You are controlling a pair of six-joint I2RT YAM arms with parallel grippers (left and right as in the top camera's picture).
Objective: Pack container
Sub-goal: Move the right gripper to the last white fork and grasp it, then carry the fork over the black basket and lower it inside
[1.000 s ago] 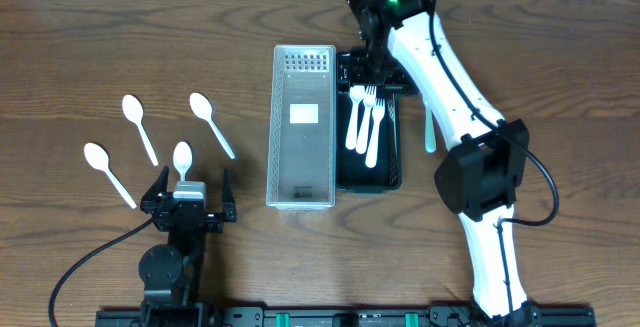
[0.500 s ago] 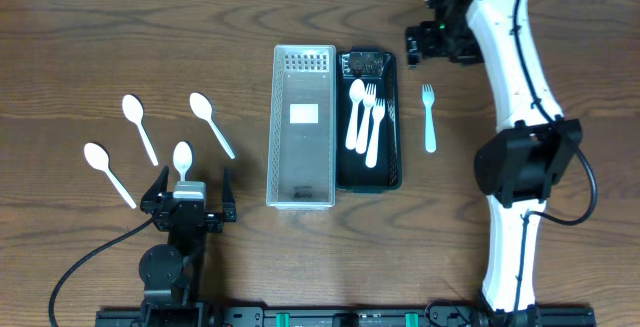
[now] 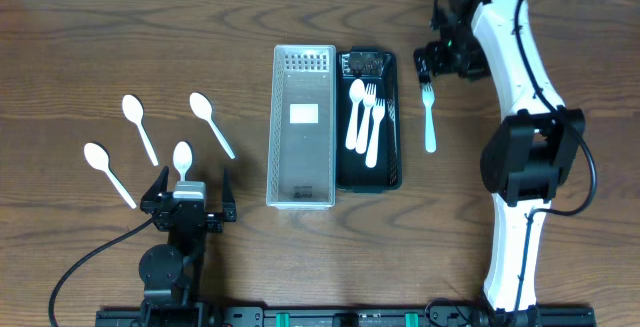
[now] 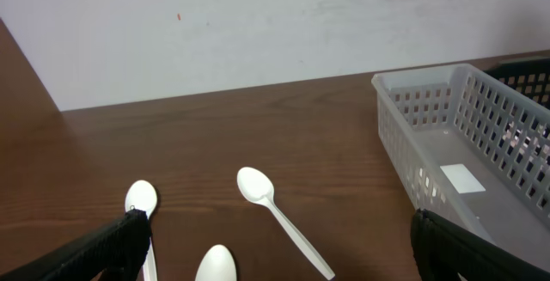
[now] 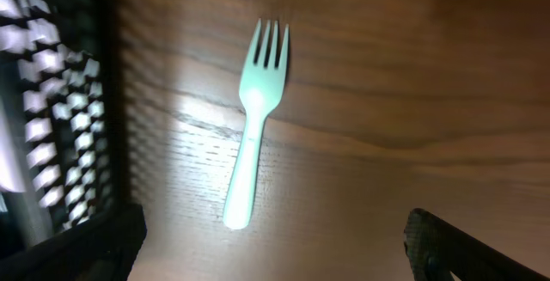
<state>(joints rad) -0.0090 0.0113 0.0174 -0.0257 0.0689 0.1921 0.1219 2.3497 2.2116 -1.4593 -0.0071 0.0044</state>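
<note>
A white basket (image 3: 272, 147) and a black tray (image 3: 392, 172) are seen mid-desk; the left gripper (image 4: 279, 225), fingers spread, is parked at the near edge, the right gripper (image 5: 275, 221), likewise spread, held toward the far edge by a lone fork (image 5: 253, 118) beside the tray

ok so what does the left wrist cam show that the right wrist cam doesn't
Only the left wrist view shows three white spoons lying on the table, the clear slotted basket and the pale wall behind.

Only the right wrist view shows the pale fork, lying alone on bare wood with its tines pointing away from the camera.

Both show the wooden table and an edge of the black tray. It is at the far right in the left wrist view and along the left side in the right wrist view.
</note>
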